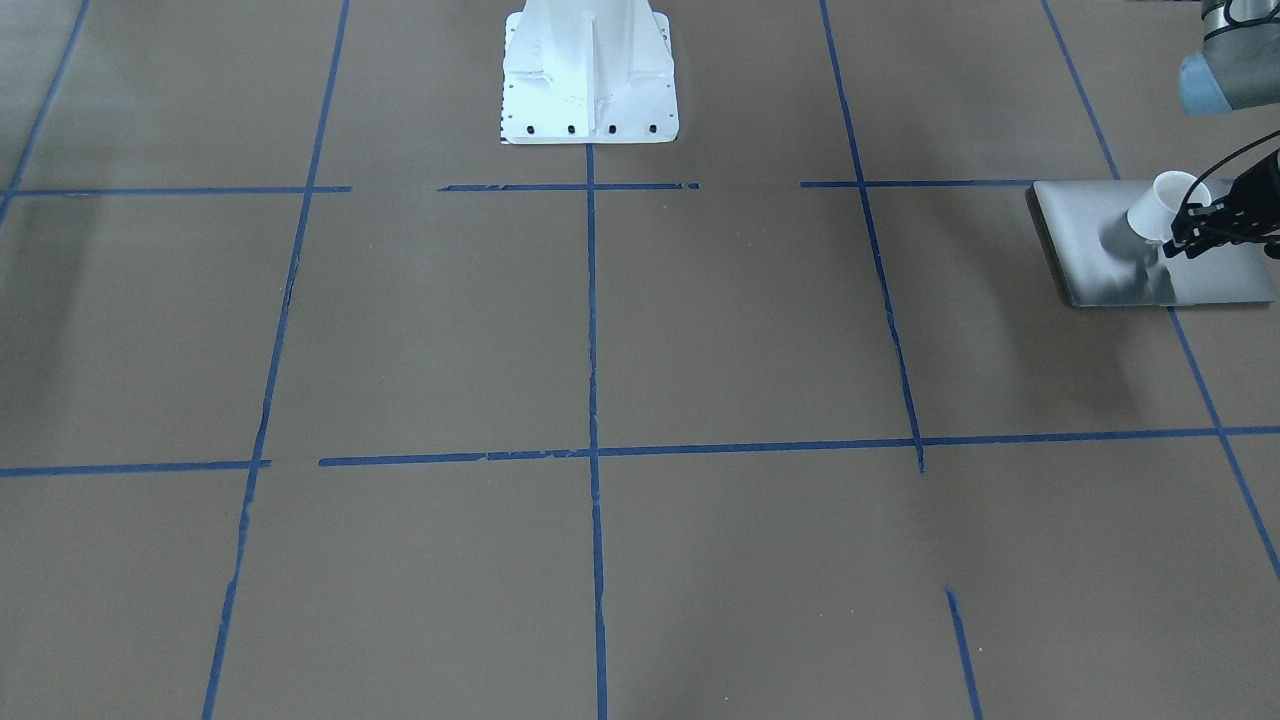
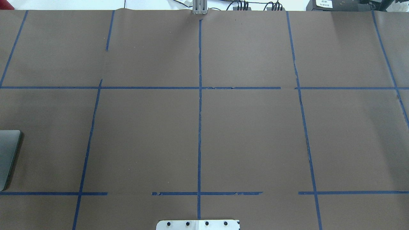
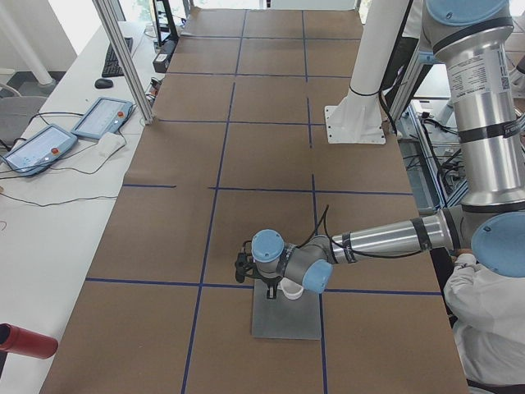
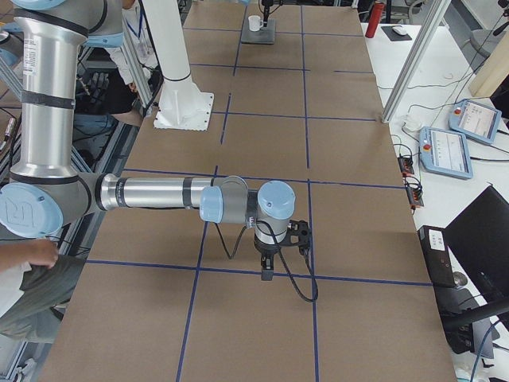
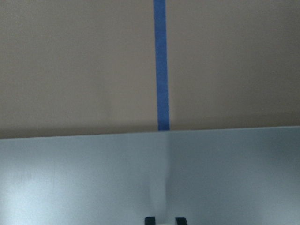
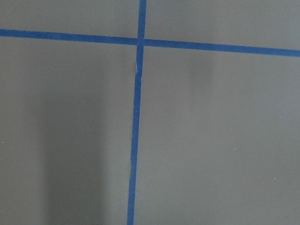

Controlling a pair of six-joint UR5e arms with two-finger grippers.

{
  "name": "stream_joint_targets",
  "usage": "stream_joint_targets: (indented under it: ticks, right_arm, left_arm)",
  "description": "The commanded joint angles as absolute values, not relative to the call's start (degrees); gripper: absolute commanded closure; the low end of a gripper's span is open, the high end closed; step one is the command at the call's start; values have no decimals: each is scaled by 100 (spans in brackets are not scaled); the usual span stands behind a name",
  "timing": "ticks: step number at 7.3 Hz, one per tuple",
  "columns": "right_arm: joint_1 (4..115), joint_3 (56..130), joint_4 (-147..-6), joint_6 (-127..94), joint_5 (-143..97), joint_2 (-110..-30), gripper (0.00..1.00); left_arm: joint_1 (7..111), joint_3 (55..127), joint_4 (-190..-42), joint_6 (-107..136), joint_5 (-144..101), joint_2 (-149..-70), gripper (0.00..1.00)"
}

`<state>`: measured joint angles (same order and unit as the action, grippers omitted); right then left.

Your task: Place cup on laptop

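Observation:
The silver-grey laptop [image 1: 1120, 250] lies closed and flat at the table's end on my left side. Its edge shows in the overhead view [image 2: 8, 156], and its lid fills the lower half of the left wrist view [image 5: 93, 178]. My left gripper [image 1: 1185, 228] is opening at the rim of the small white cup [image 1: 1155, 208]. The cup is upright. I cannot tell whether the base touches the lid. My right gripper [image 4: 266, 272] hangs low over bare table far from the laptop. I cannot tell if it is open or shut.
The white robot base [image 1: 588, 80] stands at the table's middle near edge. Blue tape lines [image 1: 592, 400] grid the brown table. A red bottle [image 3: 25, 341] and two tablets [image 3: 102, 117] lie on the side bench. A person [image 3: 484, 328] stands beside my left arm.

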<state>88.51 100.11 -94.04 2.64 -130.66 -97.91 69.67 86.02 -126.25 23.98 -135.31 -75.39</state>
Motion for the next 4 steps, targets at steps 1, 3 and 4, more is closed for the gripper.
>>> stream_joint_targets:
  ticks: [1, 3, 4]
  right_arm:
    - [8851, 10011, -9404, 264, -13069, -9791, 0]
    - [8851, 10019, -9404, 264, -13069, -9791, 0]
    - [8851, 10011, -9404, 264, -13069, -9791, 0]
  left_arm:
    - [6987, 8823, -12551, 2312, -13579, -7541, 0]
    - [7031, 8833, -12542, 2163, -13667, -7567, 0]
    - [7223, 8842, -12420, 1953, -13676, -7585, 0]
